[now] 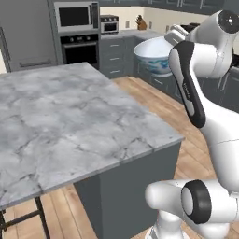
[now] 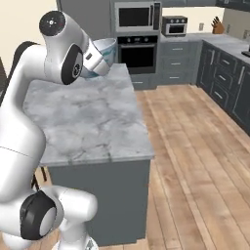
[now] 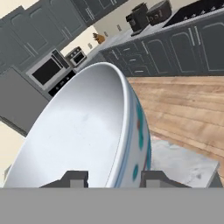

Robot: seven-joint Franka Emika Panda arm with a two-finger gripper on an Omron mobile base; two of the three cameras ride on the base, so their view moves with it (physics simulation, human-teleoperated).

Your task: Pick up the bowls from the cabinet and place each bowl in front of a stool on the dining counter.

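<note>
While pinched on its rim, the bowl point(image 3: 83, 135) wall sits between the fingers point(image 3: 75, 178), above the dining counter point(image 1: 70, 121).

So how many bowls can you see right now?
1. The white and blue bowl is up in the air, pinched by its rim in the gripper, above the edge of the marble counter. Another bowl could be somewhere the cameras don't show.

Wood plank floor point(image 2: 195, 146) across the right. Built-in microwave point(image 1: 74, 16) over black oven point(image 1: 80, 49), upper left. Dark grey base cabinets point(image 2: 222, 73) at right edge. Cream wall point(image 2: 24, 22) upper left.
</note>
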